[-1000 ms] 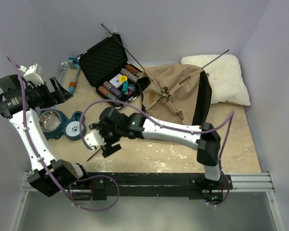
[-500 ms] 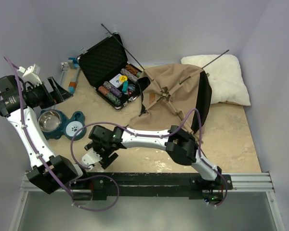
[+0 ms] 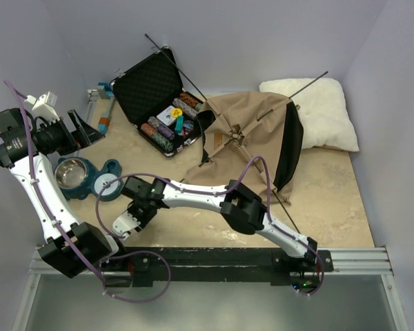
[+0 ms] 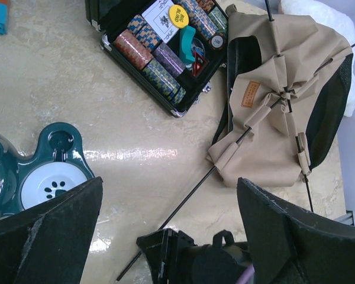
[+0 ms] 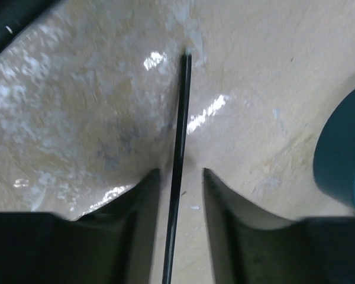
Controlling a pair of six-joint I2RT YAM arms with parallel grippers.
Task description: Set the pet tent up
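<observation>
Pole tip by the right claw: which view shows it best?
Right wrist: the pole lies sharp on the table, tip visible, shaft running between the fingers of the closing right claw. Left wrist shows its free length from the pet tent, but thin. In top external the right arm mostly covers it.

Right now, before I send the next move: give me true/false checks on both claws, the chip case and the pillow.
1. The right claw has a thin dark pole between its parted fingers. True.
2. The chip case is closed. False: its lid stands open and the chips show.
3. The left claw grips the tent fabric. False: it is open, holds nothing and hangs well away from the tent.
4. The white pillow lies at the far right, beside the tent. True.
</observation>
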